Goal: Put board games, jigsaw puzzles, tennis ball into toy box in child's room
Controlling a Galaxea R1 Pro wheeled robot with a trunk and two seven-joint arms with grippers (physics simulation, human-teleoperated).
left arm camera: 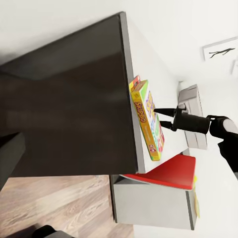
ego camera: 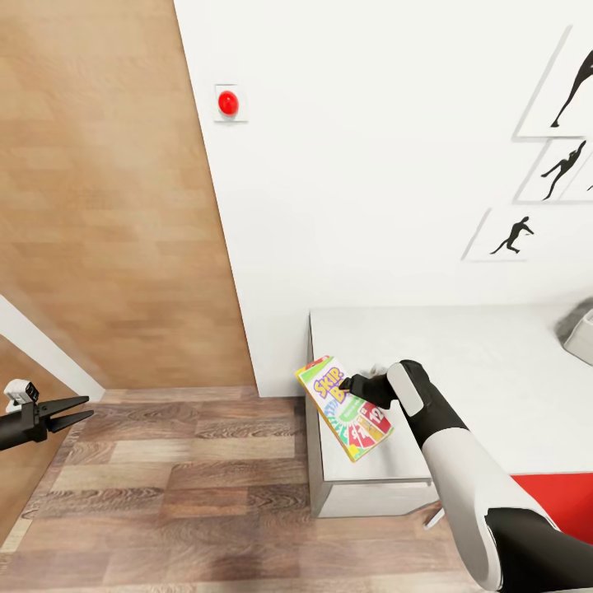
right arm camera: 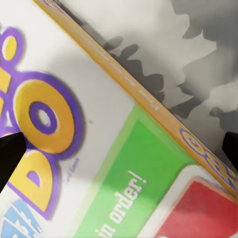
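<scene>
A flat board game [ego camera: 354,420] with a yellow, green and red "Skip-Bo" cover lies at the near left corner of the light grey table [ego camera: 461,354], one corner jutting past the edge. My right gripper [ego camera: 350,385] points down at its cover, fingers spread apart; whether they touch it is unclear. The right wrist view shows the cover [right arm camera: 99,148] close up, with a black finger at each side. From the left wrist view the game [left arm camera: 148,124] lies on the table [left arm camera: 148,64] under the right gripper [left arm camera: 158,117]. The grey toy box [ego camera: 579,329] [left arm camera: 191,96] stands farther along. My left gripper [ego camera: 89,408] hangs open over the floor.
A red chair [ego camera: 552,502] [left arm camera: 168,173] stands at the table's near side by my right arm. The white wall behind carries a red button [ego camera: 226,102] and black athlete pictures [ego camera: 511,235]. Wood plank floor [ego camera: 189,478] lies open left of the table.
</scene>
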